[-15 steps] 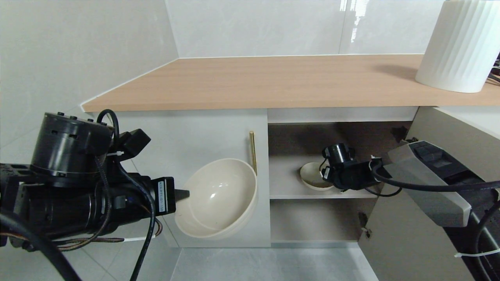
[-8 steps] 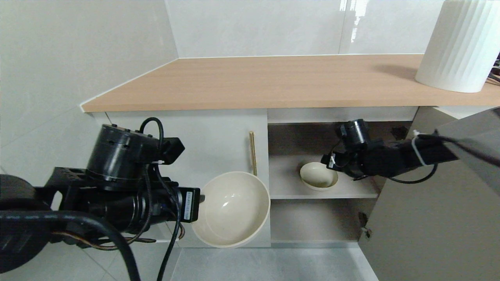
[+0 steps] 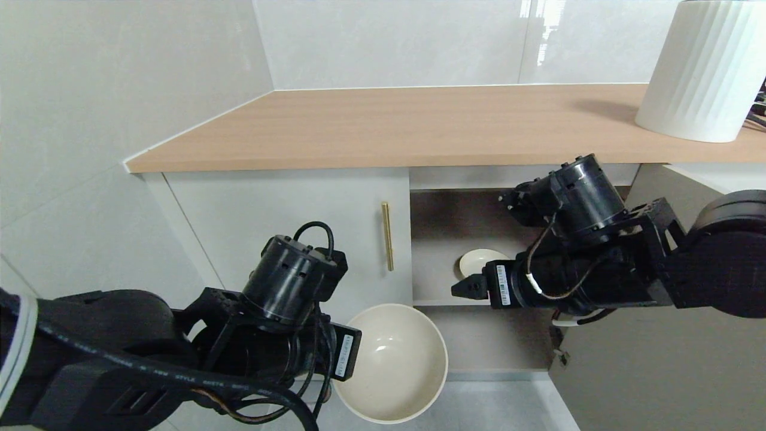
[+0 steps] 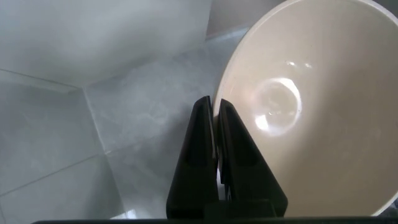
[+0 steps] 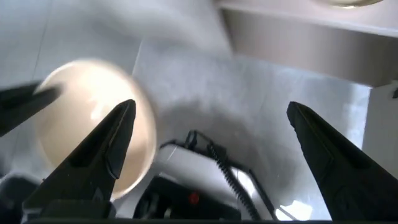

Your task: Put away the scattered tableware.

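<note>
Gripping the big cream bowl (image 3: 392, 362) by its rim, the L gripper (image 4: 214, 115) has its fingers pinched nearly together w/ only the thin rim between them. The bowl hangs low in front of the cabinet (image 3: 520, 175), off the floor. It overlaps the bottom edge of the closed door (image 3: 287, 221), below the gold handle (image 3: 387, 236), and is tilted w/ its hollow facing up and outward.

The R gripper (image 3: 464, 287) sits in front of the cabinet's open compartment, about level w/ the shelf (image 3: 434, 287) edge. Its fingers are spread wide apart w/ nothing between them.

A small bowl (image 3: 479, 261) rests upright on that shelf inside the cabinet, just behind the R gripper and apart from it.

On the cabinet's worktop (image 3: 419, 126), at the far right end, stands a white ribbed container (image 3: 700, 72). The cabinet's open door (image 3: 628, 371) swings out on the right side.
</note>
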Controlling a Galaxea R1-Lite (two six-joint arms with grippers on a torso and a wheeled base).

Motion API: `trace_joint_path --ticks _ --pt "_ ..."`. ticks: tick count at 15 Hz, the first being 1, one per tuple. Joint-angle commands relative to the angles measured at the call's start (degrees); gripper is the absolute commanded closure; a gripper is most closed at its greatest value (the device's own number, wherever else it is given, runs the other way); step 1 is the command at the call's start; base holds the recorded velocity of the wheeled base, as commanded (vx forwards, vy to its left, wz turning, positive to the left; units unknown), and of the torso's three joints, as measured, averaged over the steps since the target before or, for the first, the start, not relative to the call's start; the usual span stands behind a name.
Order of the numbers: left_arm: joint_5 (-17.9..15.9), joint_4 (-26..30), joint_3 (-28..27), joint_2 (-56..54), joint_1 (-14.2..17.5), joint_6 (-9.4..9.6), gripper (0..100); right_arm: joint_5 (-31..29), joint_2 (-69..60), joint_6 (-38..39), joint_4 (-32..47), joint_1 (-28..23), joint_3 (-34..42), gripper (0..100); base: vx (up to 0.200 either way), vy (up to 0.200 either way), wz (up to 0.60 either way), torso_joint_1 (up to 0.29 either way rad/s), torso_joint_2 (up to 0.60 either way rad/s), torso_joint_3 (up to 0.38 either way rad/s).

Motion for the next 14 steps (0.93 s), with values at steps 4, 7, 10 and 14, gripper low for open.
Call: trace_joint_path --ticks 4,7,10,14 --pt "1.1 -0.9 0.2 0.8 -1.0 -0.16 100 -0.1 2.0 0.2 2.0 4.9 0.5 0 0.0 0.0 0.0 0.0 0.0 0.0" --pt "3.9 -1.0 0.1 0.3 -2.1 -0.16 100 -0.2 6.2 0.4 1.7 6.3 0.2 0 0.0 0.0 0.0 0.0 0.0 0.0" --pt "3.9 -0.9 0.2 -0.4 -2.9 -0.16 100 -0.2 7.9 0.5 1.7 6.6 0.0 0 0.0 0.0 0.0 0.0 0.0 0.0" --pt "3.9 -0.9 0.2 -0.3 -3.0 -0.16 100 -0.1 9.1 0.6 1.6 6.9 -0.1 100 0.0 0.0 0.0 0.0 0.0 0.0"
